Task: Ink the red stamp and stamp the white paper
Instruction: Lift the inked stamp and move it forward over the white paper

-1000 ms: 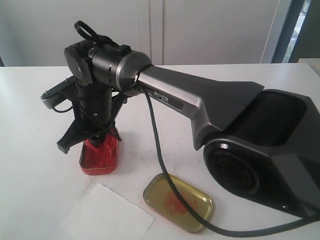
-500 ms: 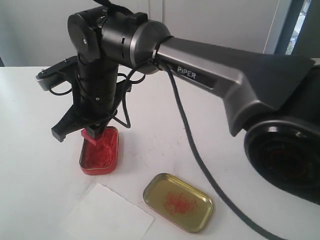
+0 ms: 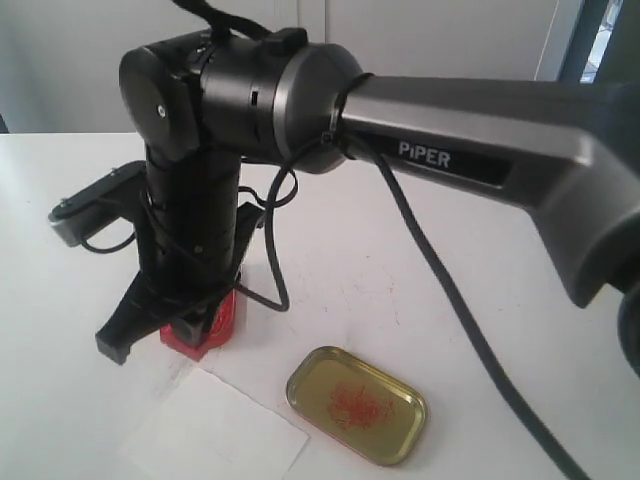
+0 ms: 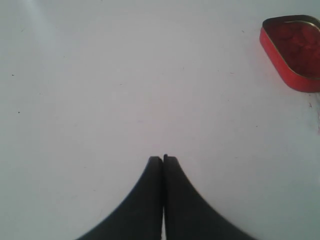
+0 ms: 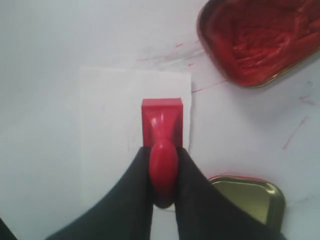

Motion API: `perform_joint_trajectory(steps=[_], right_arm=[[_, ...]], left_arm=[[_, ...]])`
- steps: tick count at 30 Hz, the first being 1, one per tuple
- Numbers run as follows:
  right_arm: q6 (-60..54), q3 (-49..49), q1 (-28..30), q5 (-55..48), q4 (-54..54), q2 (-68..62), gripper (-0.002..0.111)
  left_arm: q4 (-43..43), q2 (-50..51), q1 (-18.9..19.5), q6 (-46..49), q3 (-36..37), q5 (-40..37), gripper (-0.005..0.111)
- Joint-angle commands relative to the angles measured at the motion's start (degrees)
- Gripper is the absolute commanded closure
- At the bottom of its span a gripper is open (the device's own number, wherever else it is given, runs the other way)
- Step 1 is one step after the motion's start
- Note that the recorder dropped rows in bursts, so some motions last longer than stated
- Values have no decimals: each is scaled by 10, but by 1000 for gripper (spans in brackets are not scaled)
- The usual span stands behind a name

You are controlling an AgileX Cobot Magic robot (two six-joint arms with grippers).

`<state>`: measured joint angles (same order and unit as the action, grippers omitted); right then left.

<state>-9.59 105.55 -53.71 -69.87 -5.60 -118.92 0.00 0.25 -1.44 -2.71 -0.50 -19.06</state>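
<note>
Red plastic shows between your right fingers — they are closed partway on the rounded handle of the red stamp, one finger on each side, and the square base sticks out past the tips. Under that base lies the white paper, so the stamp is over the sheet, toward the edge nearest the ink. You cannot tell from either view whether the base touches the sheet or hangs just above it.

Past the fingertips and off to one side sits the red tin, open and full of lumpy red paste, apart from the paper. Thin red smears mark the table between the tin and the sheet. Back beside the fingers, on the same side as the tin, lies the brass-coloured lid, near the paper; the exterior view shows red smeared inside it.

In that view your right arm points these fingers down at the table and hides most of the tin behind them.

Your left fingers are pressed together tip to tip with nothing between them — they hang over bare table, with the red tin well ahead and off to one side.
</note>
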Motion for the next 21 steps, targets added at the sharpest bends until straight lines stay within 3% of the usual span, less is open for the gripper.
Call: perform_joint_trajectory(steps=[1,12,21], right_arm=[[-8,-49,-19,-1,3,13,108],[34,-133,-62,23,70,18,108],[50,-169,-63,75,69,18,108]], left_arm=[[0,-2,1,-1,5,-2,107],[0,-2,1,-1,5,-2,107],[0,-2,1,-1,5,-2,107]])
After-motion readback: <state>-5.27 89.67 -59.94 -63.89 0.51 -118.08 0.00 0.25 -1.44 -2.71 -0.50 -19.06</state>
